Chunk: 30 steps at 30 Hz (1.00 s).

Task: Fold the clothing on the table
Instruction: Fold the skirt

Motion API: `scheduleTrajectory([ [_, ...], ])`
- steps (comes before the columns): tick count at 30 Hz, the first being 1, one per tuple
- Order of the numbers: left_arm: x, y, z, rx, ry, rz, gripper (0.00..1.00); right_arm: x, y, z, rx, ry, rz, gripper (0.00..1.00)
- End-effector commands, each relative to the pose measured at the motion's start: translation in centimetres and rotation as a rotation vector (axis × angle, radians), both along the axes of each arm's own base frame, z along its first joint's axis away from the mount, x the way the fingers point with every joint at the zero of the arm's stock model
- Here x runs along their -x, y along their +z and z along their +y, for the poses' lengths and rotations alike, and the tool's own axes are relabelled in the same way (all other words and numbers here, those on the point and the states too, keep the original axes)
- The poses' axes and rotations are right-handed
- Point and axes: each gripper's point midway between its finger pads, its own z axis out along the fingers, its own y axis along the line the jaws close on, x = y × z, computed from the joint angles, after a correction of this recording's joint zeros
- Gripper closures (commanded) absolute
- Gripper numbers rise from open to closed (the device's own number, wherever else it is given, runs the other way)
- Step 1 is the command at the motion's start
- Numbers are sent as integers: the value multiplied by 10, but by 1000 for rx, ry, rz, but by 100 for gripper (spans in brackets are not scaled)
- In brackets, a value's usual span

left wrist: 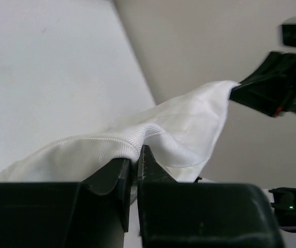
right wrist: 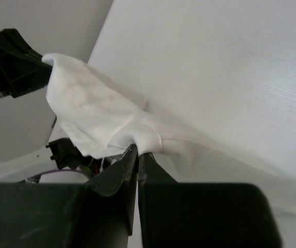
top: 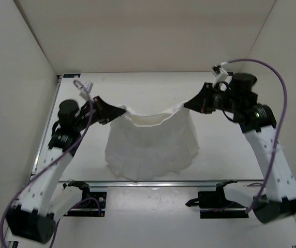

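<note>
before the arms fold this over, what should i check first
1. Left gripper pinched on the clothing's top edge: ok.
2. Right gripper pinched on the opposite corner: ok.
3. Top edge taut between the two: not ok, it sags in the middle.
4. Lower hem resting on the table: ok.
5. Only one layer in each pinch: cannot tell.

The clothing (top: 153,144) spans from the left gripper (top: 123,110) to the right gripper (top: 185,106), blocking the centre of the table (top: 225,150). Bare surface lies open behind it and on both sides.
</note>
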Motion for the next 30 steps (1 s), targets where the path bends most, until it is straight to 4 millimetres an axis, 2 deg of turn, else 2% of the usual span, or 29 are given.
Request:
scheduleTrajectory([
  [1, -64, -12, -13, -52, -37, 53, 100, -65, -14, 1, 149, -36, 23, 100],
  [2, -78, 14, -14, -68, -38, -16, 100, -89, -3, 2, 195, -62, -6, 100],
  [3, -104, 4, -10, -91, -19, 24, 100, -104, 3, -1, 229, -104, -19, 100],
  [4, -113, 36, -13, -85, -36, -35, 100, -121, 22, 3, 258, -110, -66, 100],
  [5, -132, 54, -10, -86, -36, -62, 100, -138, 41, 5, 277, -141, -113, 100],
  [6, -149, 51, -8, -78, -34, -38, 100, -150, 62, 1, 274, -179, -169, 100],
  [8, -169, 92, -1, -56, -21, -105, 100, -157, 84, 0, 244, -200, -233, 100],
  [9, -174, 102, 6, -57, -10, -125, 100, -156, 93, -9, 238, -225, -259, 100],
  [10, -177, 112, 12, -58, 1, -143, 100, -160, 93, -11, 247, -243, -273, 100],
  [11, -178, 117, 13, -56, -3, -152, 100, -155, 95, -11, 245, -242, -294, 100],
  [12, -175, 116, 11, -55, -12, -154, 100, -152, 109, -18, 229, -267, -346, 100],
  [13, -175, 106, 13, -54, -5, -146, 100, -156, 86, -18, 239, -252, -297, 100],
  [15, -172, 75, 11, -59, -3, -104, 100, -156, 62, -20, 222, -227, -242, 100],
  [17, -164, 23, 10, -44, -8, -23, 100, -161, 15, -18, 233, -192, -137, 100],
  [18, -163, -14, 10, -40, -5, 39, 100, -164, -17, -22, 241, -176, -74, 100],
  [19, -157, -28, 6, -38, -8, 69, 100, -163, -33, -18, 230, -157, -29, 100],
  [21, -146, -101, 7, -46, 11, 210, 100, -158, -102, -22, 221, -159, 137, 100],
  [22, -141, -118, 7, -41, 9, 252, 100, -161, -115, -25, 202, -176, 161, 100],
  [24, -118, -176, 2, -50, -7, 374, 100, -140, -182, -32, 189, -196, 339, 100],
  [25, -105, -197, 2, -54, -13, 418, 100, -123, -209, -33, 189, -195, 411, 100],
  [26, -97, -210, -3, -72, -21, 449, 100, -116, -219, -34, 180, -211, 454, 100],
  [28, -73, -240, -4, -116, -22, 515, 100, -82, -254, -33, 209, -221, 547, 100],
  [29, -68, -244, -3, -141, -22, 511, 100, -66, -268, -35, 227, -236, 581, 100],
  [30, -56, -251, -5, -173, -33, 523, 100, -59, -264, -36, 234, -246, 567, 100],
])
